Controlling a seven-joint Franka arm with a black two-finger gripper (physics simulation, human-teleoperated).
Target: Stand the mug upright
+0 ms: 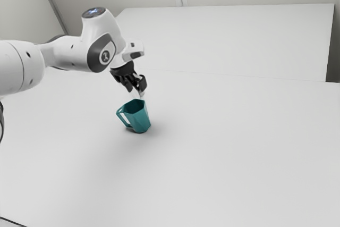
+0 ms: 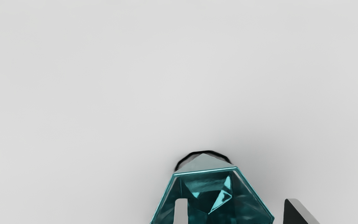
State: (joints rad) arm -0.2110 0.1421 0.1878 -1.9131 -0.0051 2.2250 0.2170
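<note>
White table (image 1: pixel 223 158), mug (image 1: pixel 141 121) apparently upright, round emblem (image 1: pixel 105 56) on the arm (image 1: pixel 73 54).

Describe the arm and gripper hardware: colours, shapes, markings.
Arm: glossy white, rounded segments. Dark grey oval joint cover with a pale round emblem; dark disc with bluish-white marks on top. Gripper: black, two slim fingers, with light grey surfaces in the wrist view.
</note>
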